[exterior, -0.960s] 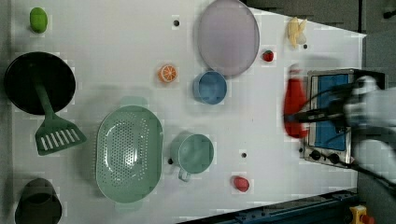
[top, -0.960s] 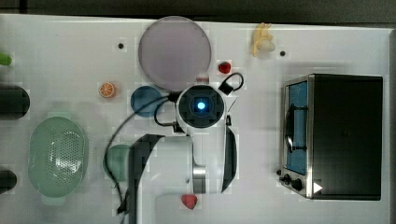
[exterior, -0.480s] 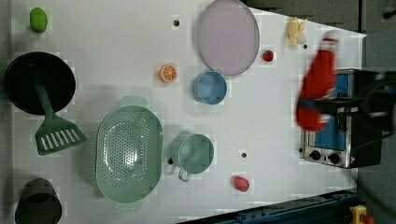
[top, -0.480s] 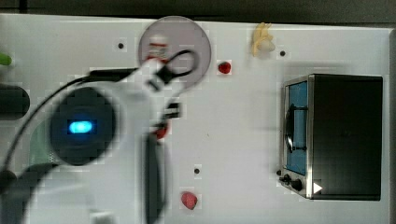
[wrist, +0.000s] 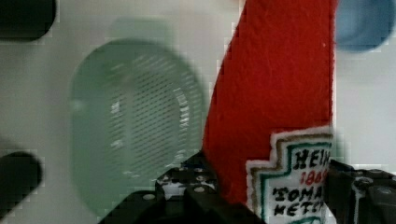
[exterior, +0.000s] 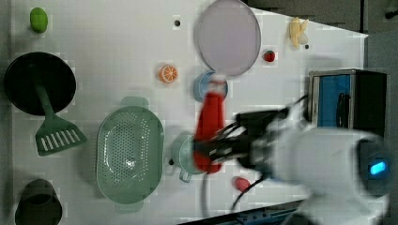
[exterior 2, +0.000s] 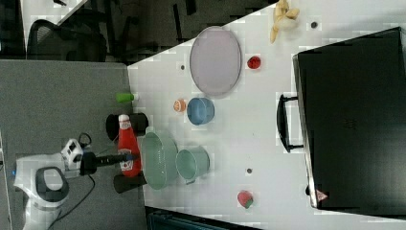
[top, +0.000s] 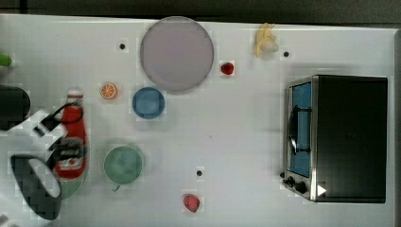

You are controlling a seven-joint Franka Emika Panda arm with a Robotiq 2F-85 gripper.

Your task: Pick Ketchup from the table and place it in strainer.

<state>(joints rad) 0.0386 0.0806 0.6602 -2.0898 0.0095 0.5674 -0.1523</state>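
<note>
Gripper is clamped on the Ketchup, fingers pinching the labelled lower body from both sides. Bottle is off the worktop, carried in the air.

Right view: Ketchup upright-ish, white cap at the top, hanging beside the strainer on the right view's left; it does not look to be inside the basin. Arm reaches in from the right view's lower left.

Top view: Ketchup overlaps the strainer's spot near the worktop's left edge; the arm covers most of the strainer, a green sliver of it showing below the bottle.

Left view: Ketchup appears between the strainer and the arm, in front of the green cup, cap in front of the blue bowl. That is parallax from height, and the views disagree on the offset.

Wrist view: Ketchup red body and label fill the foreground, with the perforated strainer basin below and off to one side, blurred.

Elsewhere on the worktop:
- grey plate near the far edge
- orange slice
- two red strawberry pieces
- banana
- toaster oven at the right edge in the top view
- black pan with green spatula past the strainer in the left view
</note>
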